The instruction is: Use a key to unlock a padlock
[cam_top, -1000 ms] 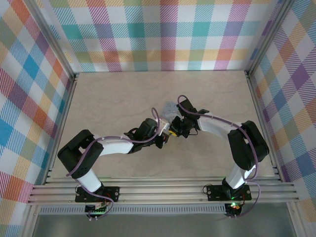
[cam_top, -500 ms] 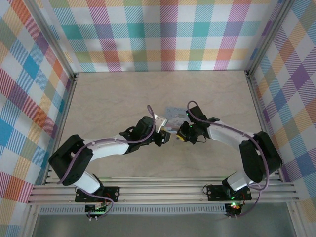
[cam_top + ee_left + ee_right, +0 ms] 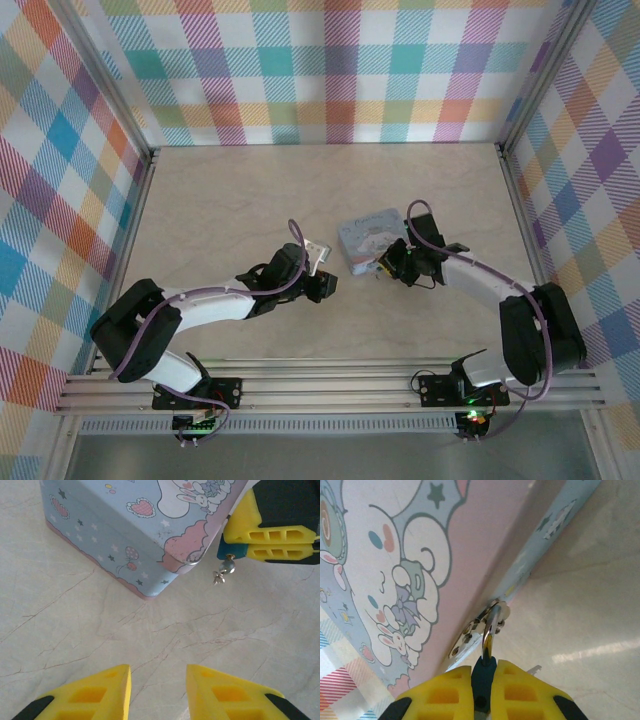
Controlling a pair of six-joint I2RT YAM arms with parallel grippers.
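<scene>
no legible text, tin (image 3: 115, 535) shows cartoon art, seemingly wordless

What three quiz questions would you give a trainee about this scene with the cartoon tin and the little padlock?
1. True or false: the left gripper is holding the padlock.
2. What is the padlock hooked through? A: the hasp on the tin. B: a finger of the left gripper. C: nothing, it lies loose.
3. Fill in: the gripper that stands open and empty over the table is the ____ one.
Key: 1 false, the right gripper is shut on it. 2 A. 3 left.
</scene>
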